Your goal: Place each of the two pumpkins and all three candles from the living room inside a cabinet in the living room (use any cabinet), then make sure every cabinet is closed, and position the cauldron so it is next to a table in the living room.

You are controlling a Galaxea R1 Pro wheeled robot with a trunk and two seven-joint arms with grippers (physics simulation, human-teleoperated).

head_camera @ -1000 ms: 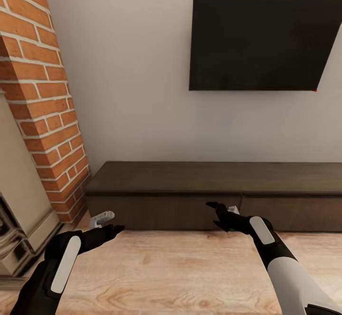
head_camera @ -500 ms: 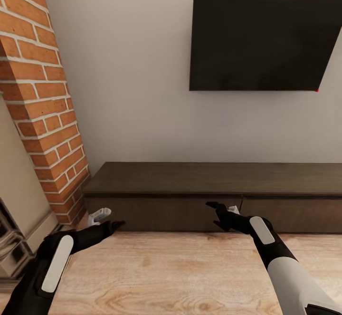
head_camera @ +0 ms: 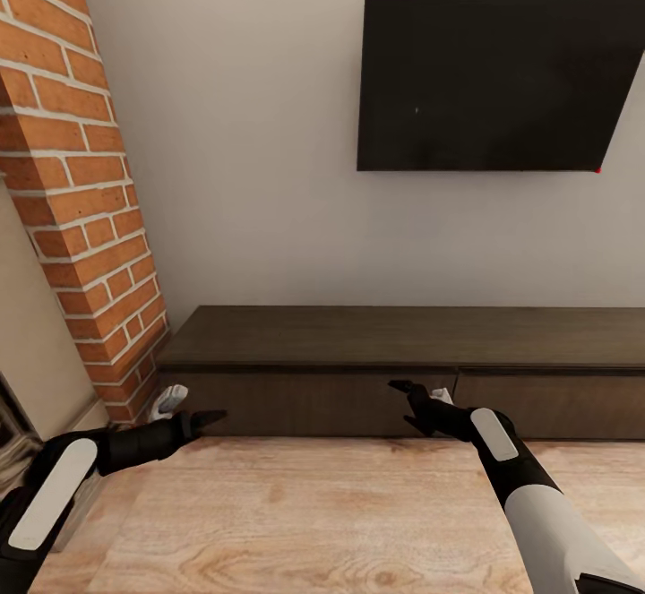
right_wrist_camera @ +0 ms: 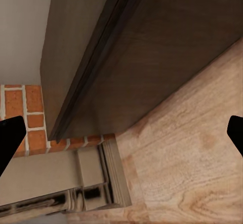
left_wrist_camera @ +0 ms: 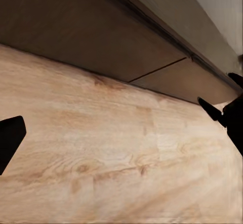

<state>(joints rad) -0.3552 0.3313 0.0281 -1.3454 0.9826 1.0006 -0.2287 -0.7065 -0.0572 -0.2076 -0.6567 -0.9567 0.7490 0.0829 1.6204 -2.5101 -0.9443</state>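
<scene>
The cabinet [head_camera: 403,336] is a long, low dark-brown unit against the wall, and its flat drawer fronts [head_camera: 313,400] are shut. Its front also shows in the left wrist view [left_wrist_camera: 86,36] and the right wrist view [right_wrist_camera: 167,57]. My right gripper [head_camera: 406,406] hovers open just in front of the seam between two drawer fronts, holding nothing. Low near the cabinet's left end, my left gripper [head_camera: 199,417] points along the front and is open and empty. The pumpkins, candles and cauldron are out of view.
A brick fireplace column [head_camera: 81,173] rises at the left, with pale stone [head_camera: 27,343] beside it and its stepped base [right_wrist_camera: 91,183] on the floor. A black TV [head_camera: 497,79] hangs above the cabinet. Light wood floor [head_camera: 340,522] stretches in front.
My left arm has swung outward to the left, toward the fireplace corner. The right arm has stayed put. The head view shifted slightly at first.
</scene>
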